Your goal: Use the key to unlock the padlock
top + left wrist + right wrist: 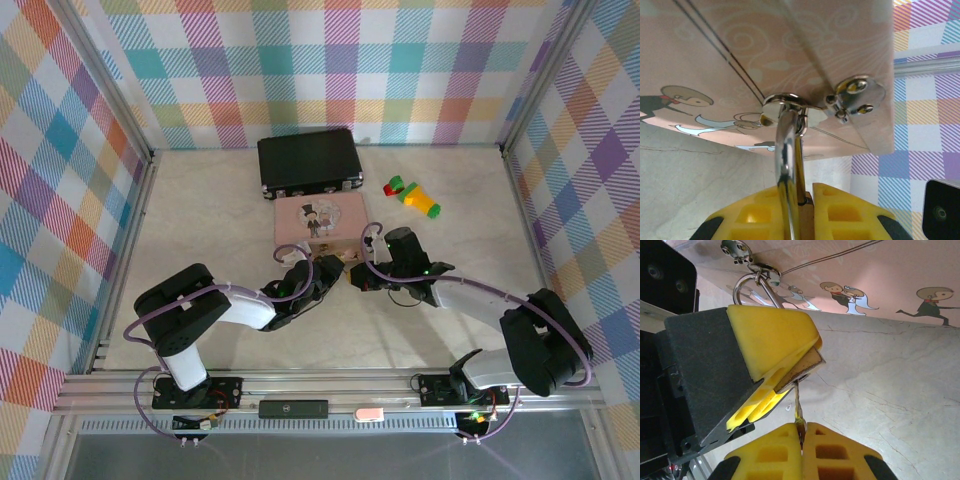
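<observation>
Closest to the arm bases, over the pale, veined tabletop (200, 210), the two grippers stood tip to tip just in front of the pink tin (320, 222).

Left gripper (807, 195): moulded yellow pads were closed nearly together on the padlock (786, 160), gripping its brass-coloured body edge-on.

Right gripper (801, 429): ribbed yellow pads were pressed fully together on the key (798, 405), a thin greyish blade that stood upright from the pads to the underside of the padlock body.

In the right wrist view, the left gripper's black housing and yellow pads covered most of the padlock and hid its keyhole. The shackle, a polished, silvery curved rod, passed through the ring of the tin's clasp (855, 95), a small shiny plate riveted at the tin's front edge.

The tin was a flat rectangular box, matt pink, printed with cartoon bride-and-groom figures and faint swirls. Just beyond it lay a black rectangular case (310, 160) with silvery fittings along its near side. To the right, well apart, lay toy blocks (412, 195) in green, red and yellow. Checked pastel walls (330, 60) enclosed the table.
</observation>
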You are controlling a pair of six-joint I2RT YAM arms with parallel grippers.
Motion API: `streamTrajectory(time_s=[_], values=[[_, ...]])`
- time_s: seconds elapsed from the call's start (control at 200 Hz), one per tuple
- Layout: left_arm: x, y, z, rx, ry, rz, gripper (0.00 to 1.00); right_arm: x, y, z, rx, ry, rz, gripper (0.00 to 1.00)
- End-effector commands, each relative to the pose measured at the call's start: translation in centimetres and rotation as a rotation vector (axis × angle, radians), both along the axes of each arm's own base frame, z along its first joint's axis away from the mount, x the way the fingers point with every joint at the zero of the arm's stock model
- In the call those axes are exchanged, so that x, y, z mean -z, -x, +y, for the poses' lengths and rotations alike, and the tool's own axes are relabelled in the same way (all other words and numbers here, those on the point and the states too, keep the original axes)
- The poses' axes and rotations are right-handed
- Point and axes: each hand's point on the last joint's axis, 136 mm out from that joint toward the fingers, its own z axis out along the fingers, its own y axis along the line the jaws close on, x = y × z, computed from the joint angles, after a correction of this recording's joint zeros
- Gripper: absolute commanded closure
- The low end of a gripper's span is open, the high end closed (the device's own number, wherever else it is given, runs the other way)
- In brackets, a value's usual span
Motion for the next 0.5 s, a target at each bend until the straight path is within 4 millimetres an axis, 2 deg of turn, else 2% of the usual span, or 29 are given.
streamTrajectory(time_s=[0.0, 0.14, 0.34, 0.495], values=[[-2.4, 4.2, -5.1, 0.254, 0.092, -0.020, 1.00, -8.6, -3.2, 3.7, -0.062, -0.235, -0.244, 1.00], [-2.5, 4.7, -5.0, 0.273, 0.075, -0.042, 1.00, -9.4, -4.0, 3.9, -0.052, -0.341, -0.137, 1.00], [-2.5, 5.3, -5.5, 0.306, 0.089, -0.056, 1.00, -10.8, -4.7, 4.1, -0.051, -0.414, -0.082, 1.00], [-2.3, 5.7, -5.2, 0.307, 0.091, -0.065, 1.00, -10.2, -5.7, 3.6, -0.038, -0.427, 0.002, 1.00]])
